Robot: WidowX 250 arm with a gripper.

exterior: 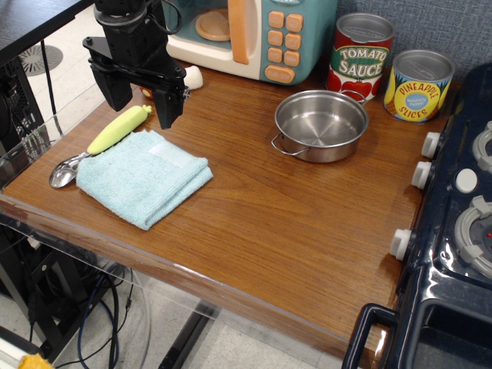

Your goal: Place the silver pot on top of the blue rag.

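Note:
The silver pot (320, 124) sits upright and empty on the wooden table (292, 223), right of centre, with wire loop handles at front left and back right. The blue rag (144, 177) lies folded at the left front of the table, with a white tag on top. My black gripper (143, 106) hangs open and empty over the table's left side, just behind the rag and far left of the pot. Its two fingers point down, spread apart.
A spoon with a yellow-green handle (117, 131) lies under the rag's back left edge. A toy microwave (254, 31) stands at the back. A tomato sauce can (360, 58) and a pineapple can (417, 86) stand behind the pot. A toy stove (461, 231) borders the right.

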